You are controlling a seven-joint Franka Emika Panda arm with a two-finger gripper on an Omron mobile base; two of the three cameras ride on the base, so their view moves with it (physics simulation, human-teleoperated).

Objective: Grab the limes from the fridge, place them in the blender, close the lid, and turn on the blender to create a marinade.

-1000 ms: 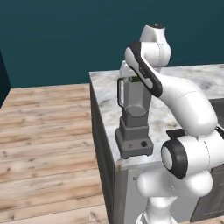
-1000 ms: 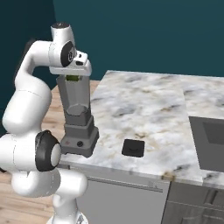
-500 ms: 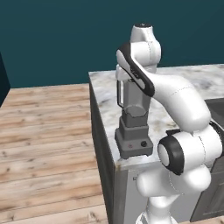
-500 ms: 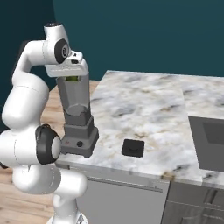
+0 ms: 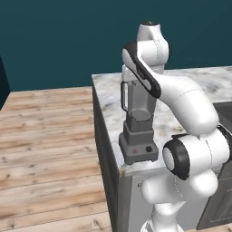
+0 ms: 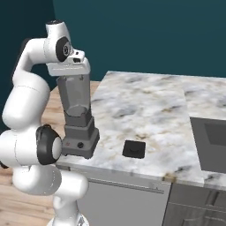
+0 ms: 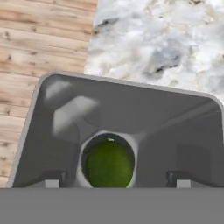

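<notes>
From the left base view, one blender stands near the front corner of the marble counter. Its grey see-through jar sits on a dark base with one red button and one black knob. The jar has one handle on its side. The white arm bends over the top of the jar and hides the jar's mouth.

From the right base view, the same blender stands at the front left corner of the counter. The robot's hand sits right above the open top of the jar. One small black square lid lies flat on the counter, near the blender's base but not touching it. The jar has no lid on it.

From the hand view, the camera looks straight down into the jar. One round green lime rests at the bottom of the jar, in the middle. The two fingers stand far apart, one at each side of the lime, and they pinch nothing. Beyond the jar's rim there is the marble counter and the wooden floor.
</notes>
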